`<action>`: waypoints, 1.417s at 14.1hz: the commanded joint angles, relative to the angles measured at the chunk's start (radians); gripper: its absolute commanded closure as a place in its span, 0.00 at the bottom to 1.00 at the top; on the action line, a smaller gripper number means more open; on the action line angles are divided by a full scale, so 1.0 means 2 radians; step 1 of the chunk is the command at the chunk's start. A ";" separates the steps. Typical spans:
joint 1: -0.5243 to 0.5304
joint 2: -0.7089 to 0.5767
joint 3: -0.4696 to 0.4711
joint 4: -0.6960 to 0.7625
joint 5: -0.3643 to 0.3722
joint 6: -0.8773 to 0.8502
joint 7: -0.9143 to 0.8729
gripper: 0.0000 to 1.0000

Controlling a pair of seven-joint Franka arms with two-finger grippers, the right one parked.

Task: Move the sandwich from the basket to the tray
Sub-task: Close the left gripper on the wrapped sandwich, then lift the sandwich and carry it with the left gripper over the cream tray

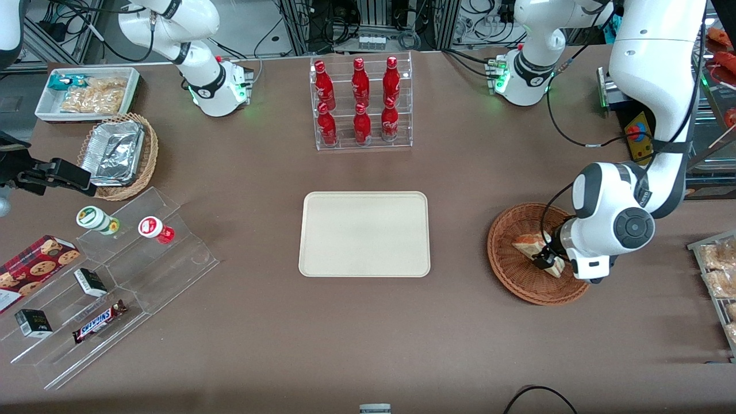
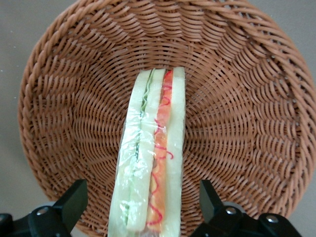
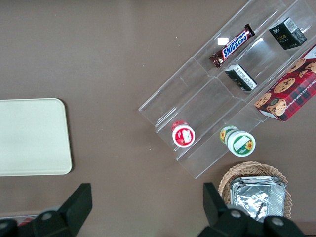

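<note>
Sandwich [image 2: 150, 158] in basket [image 2: 247, 98], between spread fingers of open claw [image 2: 143, 205]

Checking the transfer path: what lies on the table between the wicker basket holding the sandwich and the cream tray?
Only bare brown table, seen in the front view, between the basket and the tray. The open gripper straddles the sandwich.

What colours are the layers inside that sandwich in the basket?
White bread with green and orange-red filling, clearest in the left wrist view: sandwich, tool open around it.
</note>
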 commanded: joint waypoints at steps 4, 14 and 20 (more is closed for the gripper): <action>0.000 -0.011 0.001 -0.042 0.004 0.042 -0.009 0.33; -0.052 -0.011 0.000 0.092 0.004 -0.094 -0.037 0.79; -0.174 0.040 0.000 0.202 0.004 -0.131 -0.036 0.78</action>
